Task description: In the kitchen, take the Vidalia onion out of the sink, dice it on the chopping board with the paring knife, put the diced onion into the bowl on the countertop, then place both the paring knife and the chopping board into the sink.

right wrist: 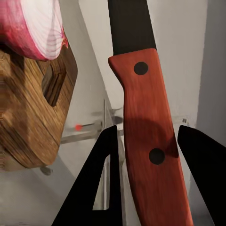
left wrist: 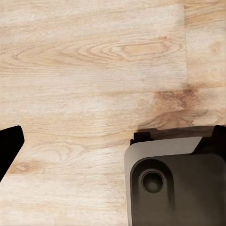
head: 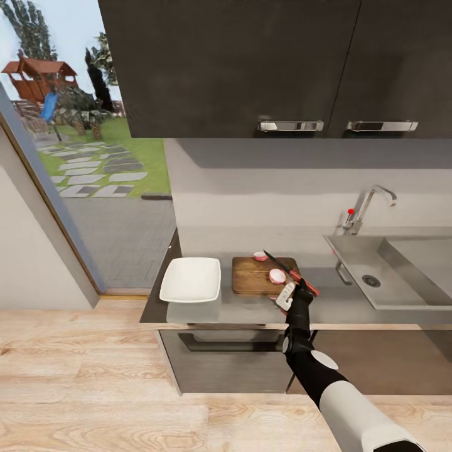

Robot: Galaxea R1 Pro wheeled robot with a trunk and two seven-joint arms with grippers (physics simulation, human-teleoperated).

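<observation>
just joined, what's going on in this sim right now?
The right end effector holds the paring knife by its red handle, blade angled over the chopping board on the countertop. The Vidalia onion is cut into two pieces lying on the board, not yet diced. The bowl beside the board is empty. The left wrist view looks at wooden floor.

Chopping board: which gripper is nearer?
Right. The right gripper holds the paring knife at the chopping board's corner; the left gripper hangs over wooden floor.
</observation>
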